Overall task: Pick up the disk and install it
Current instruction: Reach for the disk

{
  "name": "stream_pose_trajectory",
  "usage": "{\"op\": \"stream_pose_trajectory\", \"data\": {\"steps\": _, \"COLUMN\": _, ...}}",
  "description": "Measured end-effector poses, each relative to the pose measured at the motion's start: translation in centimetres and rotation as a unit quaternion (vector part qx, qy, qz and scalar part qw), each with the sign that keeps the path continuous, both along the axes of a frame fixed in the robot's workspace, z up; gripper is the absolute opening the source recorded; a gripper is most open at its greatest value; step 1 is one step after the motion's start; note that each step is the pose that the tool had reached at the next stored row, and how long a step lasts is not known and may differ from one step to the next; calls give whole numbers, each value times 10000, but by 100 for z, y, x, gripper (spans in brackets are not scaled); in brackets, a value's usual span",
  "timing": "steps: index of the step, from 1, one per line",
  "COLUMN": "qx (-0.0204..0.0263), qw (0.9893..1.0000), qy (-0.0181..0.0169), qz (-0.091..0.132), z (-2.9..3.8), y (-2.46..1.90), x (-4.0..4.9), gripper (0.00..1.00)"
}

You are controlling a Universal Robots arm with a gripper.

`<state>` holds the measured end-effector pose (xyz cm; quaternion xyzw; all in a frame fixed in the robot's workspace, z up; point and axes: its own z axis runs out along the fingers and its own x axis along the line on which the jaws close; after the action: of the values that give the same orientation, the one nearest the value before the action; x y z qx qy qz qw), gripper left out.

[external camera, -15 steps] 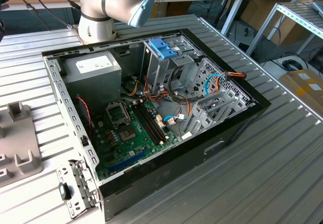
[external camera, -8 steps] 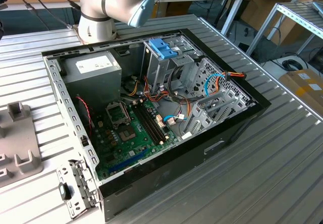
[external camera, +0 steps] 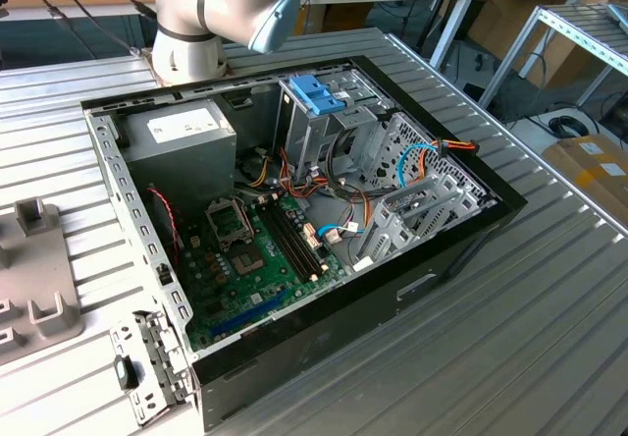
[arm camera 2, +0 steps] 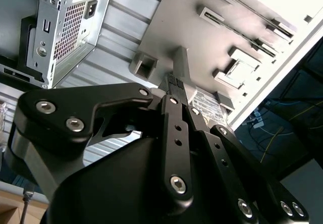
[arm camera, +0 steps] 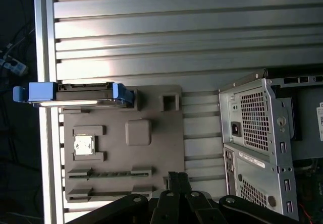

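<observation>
The disk point(arm camera: 75, 95) is a grey drive in a light-blue carrier, standing on its edge in a slot at one end of a grey fixture plate point(arm camera: 166, 133). In the second wrist view its white-labelled face point(arm camera 2: 204, 102) peeks out behind the gripper's black links. My gripper point(arm camera: 176, 179) hangs above the plate, well apart from the disk, its two fingers pressed together with nothing between them. In the second wrist view the gripper point(arm camera 2: 177, 75) points down at the plate near a square socket point(arm camera 2: 144, 65).
The open computer case point(external camera: 294, 230) lies on the ribbed metal table point(external camera: 510, 338), with an upright drive cage and blue handle point(external camera: 316, 92) inside. Its rear panel point(arm camera: 257, 133) stands beside the fixture plate point(external camera: 39, 269). The plate also holds a small chip point(arm camera: 84, 145).
</observation>
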<state>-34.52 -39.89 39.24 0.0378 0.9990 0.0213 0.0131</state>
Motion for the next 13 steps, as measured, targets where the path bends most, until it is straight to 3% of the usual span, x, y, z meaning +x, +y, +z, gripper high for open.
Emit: {"op": "stream_pose_trajectory", "data": {"steps": 13, "qx": 0, "qw": 10000, "qy": 0, "qz": 0, "z": -5, "y": 0, "x": -72, "gripper": 10}}
